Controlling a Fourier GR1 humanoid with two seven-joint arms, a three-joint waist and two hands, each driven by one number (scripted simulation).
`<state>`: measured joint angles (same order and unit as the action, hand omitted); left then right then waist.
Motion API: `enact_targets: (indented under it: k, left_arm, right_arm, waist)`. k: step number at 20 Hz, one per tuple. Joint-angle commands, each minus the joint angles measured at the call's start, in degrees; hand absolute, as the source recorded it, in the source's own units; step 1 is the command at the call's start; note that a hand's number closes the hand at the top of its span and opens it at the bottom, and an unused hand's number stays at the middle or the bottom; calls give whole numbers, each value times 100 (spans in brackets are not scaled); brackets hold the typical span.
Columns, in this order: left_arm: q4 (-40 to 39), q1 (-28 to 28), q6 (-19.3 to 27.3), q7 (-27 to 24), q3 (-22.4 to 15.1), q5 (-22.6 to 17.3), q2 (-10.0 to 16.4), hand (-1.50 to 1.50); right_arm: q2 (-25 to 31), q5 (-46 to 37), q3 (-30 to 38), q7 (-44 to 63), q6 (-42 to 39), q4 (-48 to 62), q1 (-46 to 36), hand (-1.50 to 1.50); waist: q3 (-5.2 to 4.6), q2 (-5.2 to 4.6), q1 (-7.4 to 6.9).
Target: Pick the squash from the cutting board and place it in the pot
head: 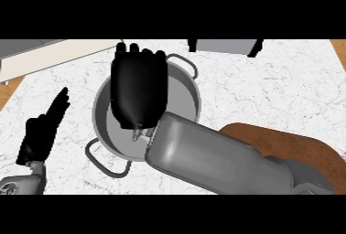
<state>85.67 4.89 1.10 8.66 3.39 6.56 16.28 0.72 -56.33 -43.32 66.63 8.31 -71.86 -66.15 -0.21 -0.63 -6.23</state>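
Nearest to me, at the worktop's near right corner, lies the brown wooden cutting board point(307, 148). My grey right forearm point(202, 155) crosses over its left part and hides much of it. At the near left edge my left hand point(39, 132) rests with its black fingers straight, together and pointing up, holding nothing and well clear of everything else.

Further in, about the middle of the white marble worktop point(270, 91), stands the round grey metal pot point(100, 109). One of its loop handles is turned toward the near edge and the other toward the far edge. My right hand point(138, 87) hangs directly over the pot's opening, back turned up to me, with the fingers stretched out flat toward the far edge and not curled round anything I can see. The hand covers most of the pot's inside.

I cannot make out the squash anywhere; whether it lies in the pot under the hand, I cannot tell.

At the far edge sits a grey box-shaped object on dark legs point(226, 45), and at the far left corner a pale cream slab point(54, 55).
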Motion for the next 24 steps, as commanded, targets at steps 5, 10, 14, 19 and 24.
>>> enact_targets:
  k: [5,10,14,19,24]
  left_arm:
    - [-34,-40,-38,-81,-14,3,-37,0]
    - [133,-227,-43,-119,11,-9,-34,0]
    - [-145,160,50,-120,-2,75,-99,0]
    - [41,126,-149,-56,15,-30,18,0]
    - [14,123,-143,-76,27,-5,18,0]
  right_arm:
    - [-69,644,235,169,1222,1652,-432,150]
    - [-70,995,54,-343,1415,2715,-667,150]
    - [-70,1439,422,-914,2131,3097,-486,150]
    - [-71,2197,705,-1462,2592,3422,-348,-150]
    - [-71,2669,743,-2084,2944,3694,-635,-150]
  waist:
    - [3,-54,55]
    - [5,-58,-31]
    - [9,-138,-17]
    - [15,-152,-146]
    - [15,-146,-160]
